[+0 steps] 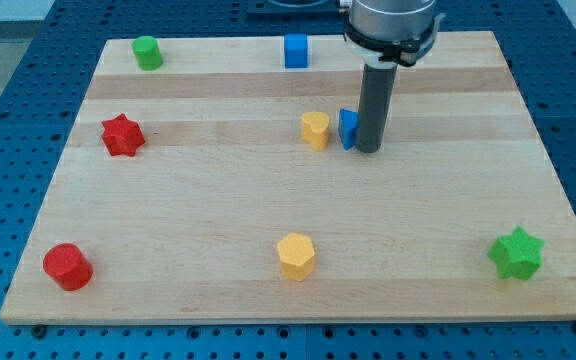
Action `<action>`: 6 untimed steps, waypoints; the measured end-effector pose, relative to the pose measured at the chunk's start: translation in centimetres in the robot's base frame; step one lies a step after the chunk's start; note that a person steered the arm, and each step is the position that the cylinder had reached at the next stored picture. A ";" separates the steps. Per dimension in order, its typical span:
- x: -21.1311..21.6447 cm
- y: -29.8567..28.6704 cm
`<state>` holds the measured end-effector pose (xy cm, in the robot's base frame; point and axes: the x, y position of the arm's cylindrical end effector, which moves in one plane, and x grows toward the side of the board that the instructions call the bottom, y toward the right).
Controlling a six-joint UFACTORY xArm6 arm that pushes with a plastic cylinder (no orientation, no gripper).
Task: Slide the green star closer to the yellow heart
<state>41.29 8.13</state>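
Near edge first: red cylinder (67, 266) sitting at the view's bottom left, yellow hexagon (296, 255) at bottom centre, green star (516, 252) at bottom right. The star is lying flat near the board's (218, 210) right edge, nothing touching it. That's the block I'm meant to be moving, and I'm nowhere near it.

Mid-board: red star (122, 135) at the left. Yellow heart (315, 130) sitting just above centre, with a small blue block (347, 128) just beside it on its right; shape hard to make out since my rod is covering part of it. My tip (368, 150) is resting on the board right against that blue block's right side, touching or nearly so, can't tell which. No fingers here, just a bare rod, so nothing is being gripped and there's no open or closed state to report.

Far edge: green cylinder (147, 52) at top left, blue cube (295, 50) at top centre.

Judgement: the star and heart are sitting well apart, on a diagonal from bottom right to centre. To push the star that way I'm needing my tip behind it, on its lower right side, so the shove is heading up and left. The route back there is looking open. Risks: clipping the blue block while leaving, and an off-centre push spinning the star off line. The blue block is also guarding the heart's right flank, so the final approach is looking better from below.
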 end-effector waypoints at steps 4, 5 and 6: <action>6.2 10.4; 9.8 13.7; 13.0 14.9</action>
<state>54.24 22.99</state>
